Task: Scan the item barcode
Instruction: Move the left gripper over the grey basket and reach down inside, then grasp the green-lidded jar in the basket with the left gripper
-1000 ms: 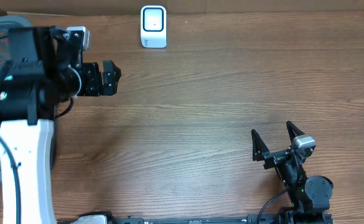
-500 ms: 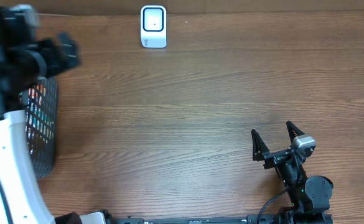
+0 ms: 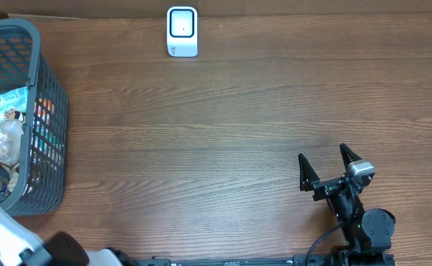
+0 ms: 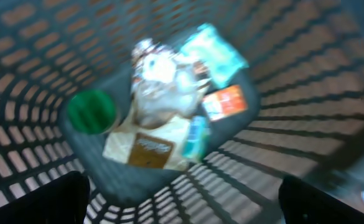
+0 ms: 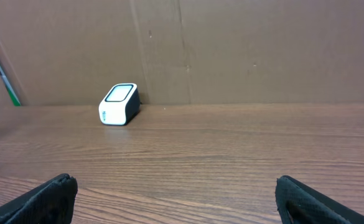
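Note:
Several grocery items lie in a dark mesh basket at the table's left edge. The blurred left wrist view looks down into the basket: a green lid, a clear crinkled packet, a teal packet, an orange packet and a brown-labelled pack. My left gripper hangs open above them, holding nothing. The white barcode scanner stands at the back centre, also seen as the scanner. My right gripper rests open and empty near the front right, its jaws wide apart.
A brown cardboard wall closes off the table's far side behind the scanner. A thin green-tipped rod leans at the back left. The left arm's white link shows at the front left corner.
The left arm has swung away from the back left of the table and out to the left, uncovering the basket. The right arm has not moved.

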Action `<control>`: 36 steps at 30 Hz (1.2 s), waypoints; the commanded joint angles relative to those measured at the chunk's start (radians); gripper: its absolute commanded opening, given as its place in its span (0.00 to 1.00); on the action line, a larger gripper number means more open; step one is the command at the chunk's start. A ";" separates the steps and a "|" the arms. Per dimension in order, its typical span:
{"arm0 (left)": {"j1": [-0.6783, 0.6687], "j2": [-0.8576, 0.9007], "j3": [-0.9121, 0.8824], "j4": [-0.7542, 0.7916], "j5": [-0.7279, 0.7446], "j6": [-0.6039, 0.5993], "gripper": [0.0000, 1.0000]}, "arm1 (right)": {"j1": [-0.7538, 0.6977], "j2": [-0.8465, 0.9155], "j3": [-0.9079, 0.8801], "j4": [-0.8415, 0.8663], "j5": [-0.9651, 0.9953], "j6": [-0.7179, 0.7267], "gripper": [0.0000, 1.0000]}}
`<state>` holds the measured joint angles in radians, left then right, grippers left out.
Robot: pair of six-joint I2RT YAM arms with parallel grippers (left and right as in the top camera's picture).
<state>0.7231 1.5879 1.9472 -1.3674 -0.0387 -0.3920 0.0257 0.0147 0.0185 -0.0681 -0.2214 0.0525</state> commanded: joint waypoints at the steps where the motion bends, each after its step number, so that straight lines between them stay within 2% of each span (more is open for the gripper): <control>1: 0.032 0.048 -0.077 0.015 -0.035 -0.032 1.00 | -0.005 -0.012 -0.010 0.005 -0.001 0.003 1.00; 24: 0.078 0.092 -0.315 0.199 -0.257 -0.007 1.00 | -0.005 -0.012 -0.010 0.005 -0.001 0.003 1.00; 36: 0.117 0.092 -0.368 0.259 -0.241 0.064 0.99 | -0.005 -0.012 -0.010 0.005 -0.001 0.003 1.00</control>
<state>0.8326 1.6833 1.5890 -1.1152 -0.2665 -0.3683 0.0261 0.0147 0.0185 -0.0685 -0.2211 0.0528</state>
